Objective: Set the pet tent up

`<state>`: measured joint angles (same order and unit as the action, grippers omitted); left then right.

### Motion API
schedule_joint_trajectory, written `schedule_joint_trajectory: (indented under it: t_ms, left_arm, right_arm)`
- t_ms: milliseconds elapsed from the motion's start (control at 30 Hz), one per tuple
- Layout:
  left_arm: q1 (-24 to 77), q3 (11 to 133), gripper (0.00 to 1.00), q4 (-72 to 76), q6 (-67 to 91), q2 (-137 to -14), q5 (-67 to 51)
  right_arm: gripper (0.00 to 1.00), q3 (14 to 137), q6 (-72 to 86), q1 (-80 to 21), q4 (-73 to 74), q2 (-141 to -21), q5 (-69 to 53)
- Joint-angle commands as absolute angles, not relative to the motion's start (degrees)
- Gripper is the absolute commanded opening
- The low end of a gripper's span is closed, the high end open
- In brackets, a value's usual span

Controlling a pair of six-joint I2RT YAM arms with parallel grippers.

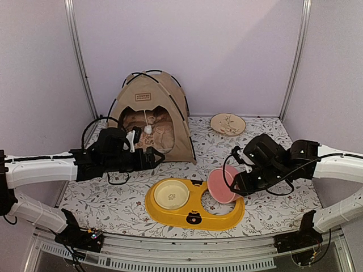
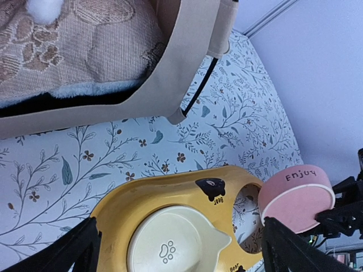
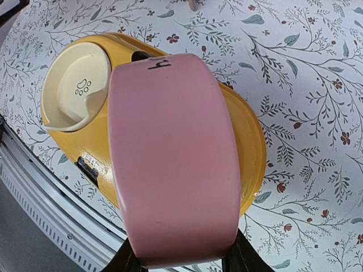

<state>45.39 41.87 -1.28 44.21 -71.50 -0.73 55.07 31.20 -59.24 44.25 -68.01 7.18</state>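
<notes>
The pet tent (image 1: 153, 110) stands upright at the back left, beige canvas on thin black poles, with a white pom-pom (image 1: 148, 129) hanging in its arched doorway. In the left wrist view its front edge (image 2: 170, 73) and a black pole (image 2: 198, 90) fill the top. My left gripper (image 1: 154, 156) hovers just in front of the doorway, open and empty; in its own view (image 2: 181, 252) its jaws stand wide above the tray. My right gripper (image 1: 238, 181) is shut on a pink bowl (image 1: 222, 184), held on edge over the tray's right hole (image 3: 170, 147).
A yellow two-hole bowl tray (image 1: 195, 215) lies at front centre, with a cream paw-print bowl (image 1: 171, 194) in its left hole. A patterned cushion (image 2: 85, 51) lies inside the tent. A tan plate (image 1: 228, 123) sits at the back right. Floral cloth (image 1: 113, 204) covers the table.
</notes>
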Motion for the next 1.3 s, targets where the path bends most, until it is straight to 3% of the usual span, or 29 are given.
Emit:
schedule_joint_trajectory:
  t_ms: [0, 233, 667, 1033, 1267]
  left_arm:
    - [44.3, 40.4, 0.99, -1.3, 44.6, -69.9, -0.2]
    - [44.1, 40.5, 0.99, -1.5, 44.6, -69.9, -0.3]
    - [44.0, 40.4, 0.99, -1.1, 45.3, -69.7, -0.5]
    - [44.1, 40.4, 1.00, 0.0, 45.6, -70.7, -1.3]
    - [44.1, 40.0, 0.99, 0.4, 46.0, -70.7, -1.6]
  right_arm:
    - [0.00, 58.5, 30.0, -60.0, 47.0, -67.9, 7.4]
    - [0.00, 59.8, 27.6, -60.3, 47.6, -74.6, 7.9]
    - [0.00, 63.1, 28.7, -55.3, 51.2, -85.7, 32.1]
    - [0.00, 62.8, 15.7, -51.7, 32.4, -77.9, 11.8]
    - [0.00, 68.1, 16.6, -51.7, 39.5, -76.9, 16.7]
